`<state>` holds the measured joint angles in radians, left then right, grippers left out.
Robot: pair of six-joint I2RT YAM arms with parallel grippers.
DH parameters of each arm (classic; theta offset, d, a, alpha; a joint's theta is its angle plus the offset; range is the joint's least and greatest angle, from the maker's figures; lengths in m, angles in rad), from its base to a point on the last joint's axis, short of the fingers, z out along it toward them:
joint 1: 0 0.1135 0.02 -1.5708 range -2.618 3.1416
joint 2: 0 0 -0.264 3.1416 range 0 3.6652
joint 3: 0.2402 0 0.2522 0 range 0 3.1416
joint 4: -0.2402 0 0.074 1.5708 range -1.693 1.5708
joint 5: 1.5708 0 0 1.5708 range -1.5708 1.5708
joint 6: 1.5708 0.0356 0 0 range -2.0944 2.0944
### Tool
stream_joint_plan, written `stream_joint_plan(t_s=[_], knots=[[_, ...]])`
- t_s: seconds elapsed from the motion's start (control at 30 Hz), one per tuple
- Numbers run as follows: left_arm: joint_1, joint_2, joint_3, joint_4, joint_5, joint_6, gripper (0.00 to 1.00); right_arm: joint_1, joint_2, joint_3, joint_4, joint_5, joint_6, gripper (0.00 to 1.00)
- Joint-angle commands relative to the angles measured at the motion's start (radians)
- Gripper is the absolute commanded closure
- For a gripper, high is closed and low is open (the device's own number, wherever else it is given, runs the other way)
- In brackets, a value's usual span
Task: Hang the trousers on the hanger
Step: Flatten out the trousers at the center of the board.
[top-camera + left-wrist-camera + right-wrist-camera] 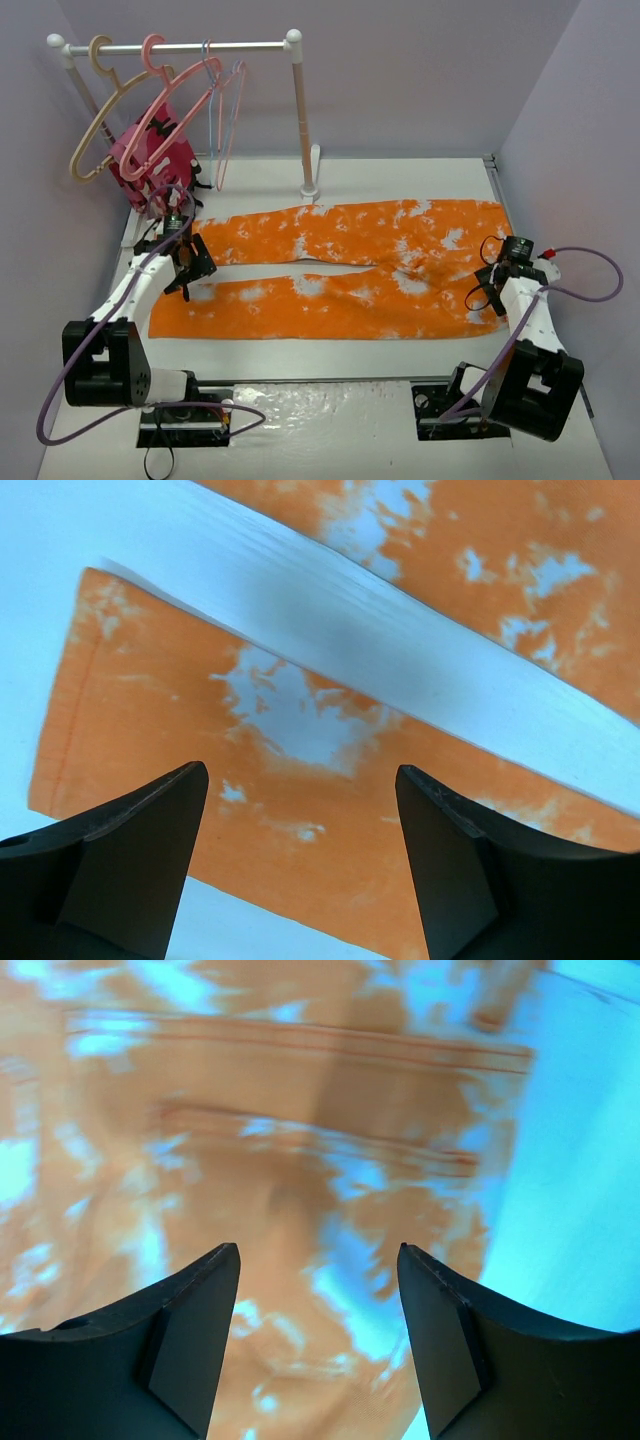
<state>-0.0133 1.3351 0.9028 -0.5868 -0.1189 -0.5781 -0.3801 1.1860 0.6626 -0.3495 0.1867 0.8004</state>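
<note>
Gripping the trousers [340, 270] at both ends looks like the step in hand. The left gripper [300, 780] hovers wide open and empty over the hem of the near leg. The right gripper [318, 1255] stands open above the waistband end, holding nothing. Each should pinch a full fold close to the edge. The trousers lie flat across the table [400, 170]. Beyond them, the hanger [165, 100] hangs on the rail [200, 46], well apart.

Robotics laboratory test cell: white table [400, 178] enclosed on three sides by plain pale walls [420, 70], a left arm [135, 285] and a right arm [530, 320] bolted at its near edge, purple cables [600, 262] trailing from both, and a small white garment rail [250, 46] hung with hangers [100, 125] at the back.
</note>
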Motion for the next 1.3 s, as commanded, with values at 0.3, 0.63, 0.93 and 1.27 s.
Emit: stream_joint_plan(t_s=[0.3,0.63,0.93,1.27], knots=[[-0.094,0.168,-0.012,0.008,0.044,-0.060,0.27,0.429,0.177,0.134,0.159,-0.118,-0.169,0.47],[-0.064,0.235,-0.084,-0.023,0.046,-0.088,0.28,0.440,0.395,0.150,0.298,-0.062,-0.223,0.48],[-0.038,0.183,-0.108,-0.070,0.011,-0.093,0.30,0.326,0.477,0.253,0.325,-0.025,-0.253,0.47],[-0.027,0.102,-0.049,-0.051,0.012,-0.060,0.27,0.361,0.320,0.287,0.300,-0.152,-0.297,0.41]])
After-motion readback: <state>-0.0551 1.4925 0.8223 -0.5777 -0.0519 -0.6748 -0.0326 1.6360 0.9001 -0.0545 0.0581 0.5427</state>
